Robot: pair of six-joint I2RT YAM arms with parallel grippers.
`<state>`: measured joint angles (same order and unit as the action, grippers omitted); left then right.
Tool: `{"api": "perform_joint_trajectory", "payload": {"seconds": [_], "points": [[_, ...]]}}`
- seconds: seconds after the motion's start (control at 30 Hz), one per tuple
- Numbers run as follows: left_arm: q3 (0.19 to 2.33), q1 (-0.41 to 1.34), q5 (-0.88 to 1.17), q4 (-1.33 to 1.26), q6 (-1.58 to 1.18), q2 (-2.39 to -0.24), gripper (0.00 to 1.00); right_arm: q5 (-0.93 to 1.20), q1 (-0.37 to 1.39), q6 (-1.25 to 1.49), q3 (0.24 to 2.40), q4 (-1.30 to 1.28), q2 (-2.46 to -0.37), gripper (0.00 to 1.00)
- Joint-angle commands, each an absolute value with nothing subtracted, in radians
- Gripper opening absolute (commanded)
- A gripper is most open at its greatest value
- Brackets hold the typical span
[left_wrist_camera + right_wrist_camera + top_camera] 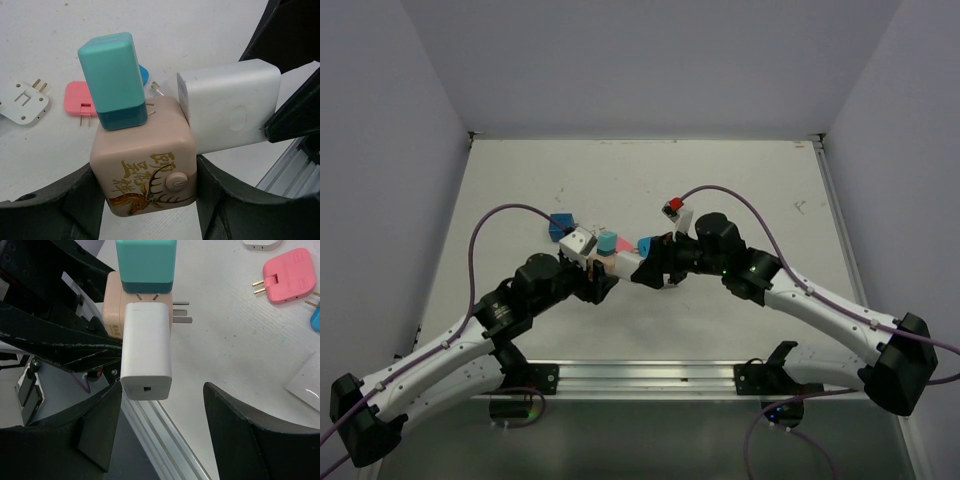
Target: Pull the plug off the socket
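A beige cube socket (145, 170) with a gold deer print is clamped between the fingers of my left gripper (147, 205), which is shut on it. A teal plug (112, 75) sticks out of its top face. A white plug (230, 112) is seated in its side face. In the right wrist view the white plug (147, 350) points at the camera, lying between the fingers of my right gripper (162, 390), which is open. The left finger touches the plug's side and the right finger stands well apart. From above, both grippers meet at the socket (616, 263).
Loose on the table lie a pink plug (287, 275), a blue one (315, 317) at the frame edge, and a flat white adapter (22, 102). The aluminium rail (165, 440) of the table's near edge runs just below the grippers.
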<state>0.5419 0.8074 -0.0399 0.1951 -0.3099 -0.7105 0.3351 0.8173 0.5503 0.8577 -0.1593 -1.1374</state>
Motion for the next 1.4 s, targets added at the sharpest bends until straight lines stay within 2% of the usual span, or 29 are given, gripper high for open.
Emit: {"api": "perform_joint_trajectory", "payload": {"seconds": [0.0,0.23,0.3,0.33,0.43,0.47,0.53,0.83,1.37], "points": [[0.583,0.805,-0.021,0.074,-0.298,-0.695,0.0,0.302,0.828,0.574,0.916,-0.097,-1.16,0.69],[0.577,0.805,-0.021,0.069,-0.301,-0.701,0.0,0.31,0.856,0.587,0.956,-0.078,-1.209,0.59],[0.577,0.805,-0.026,0.069,-0.299,-0.7,0.0,0.321,0.861,0.592,0.962,-0.08,-1.218,0.49],[0.577,0.807,-0.035,0.071,-0.301,-0.698,0.0,0.322,0.862,0.594,0.962,-0.084,-1.218,0.39],[0.574,0.807,-0.086,0.083,-0.305,-0.689,0.0,0.285,0.861,0.586,0.957,-0.122,-1.201,0.2],[0.571,0.805,-0.103,0.087,-0.31,-0.686,0.0,0.276,0.862,0.583,0.957,-0.135,-1.195,0.09],[0.566,0.805,-0.133,0.094,-0.313,-0.67,0.0,0.267,0.862,0.577,0.959,-0.17,-1.177,0.0],[0.581,0.805,-0.369,0.215,-0.344,-0.658,0.0,0.206,0.851,0.535,0.994,-0.339,-1.12,0.0],[0.601,0.805,-0.526,0.288,-0.402,-0.746,0.0,0.213,0.785,0.475,1.016,-0.523,-1.043,0.0]]}}
